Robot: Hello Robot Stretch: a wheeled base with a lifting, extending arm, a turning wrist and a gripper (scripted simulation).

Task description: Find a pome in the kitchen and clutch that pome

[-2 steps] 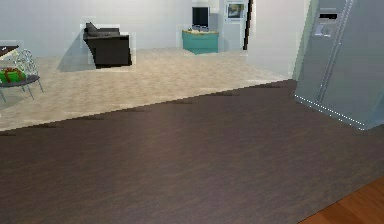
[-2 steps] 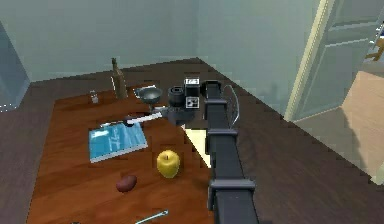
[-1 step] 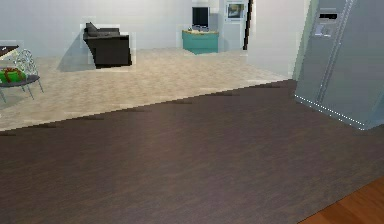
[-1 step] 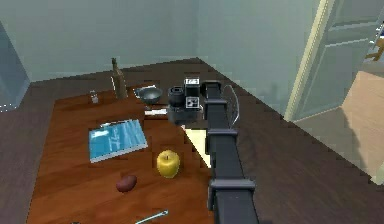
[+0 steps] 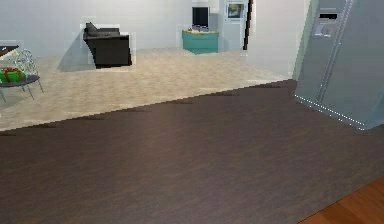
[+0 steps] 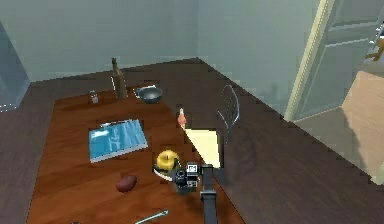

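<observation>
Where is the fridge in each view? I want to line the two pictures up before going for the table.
Forward view: the grey fridge stands at the right edge, on the dark wood floor.
Arm side view: a tall pale grey panel at the left edge, past the wooden table, is likely that same fridge.
Shared landmark: the dark wood floor, which also surrounds the table.

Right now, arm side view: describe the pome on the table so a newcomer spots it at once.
Take the long brown table in the arm side view. Toward its near end, between a blue book and a cream sheet, a round yellow-green fruit lies near the gripper. It alone is bright and round; the lump beside it is dark reddish-brown.
</observation>
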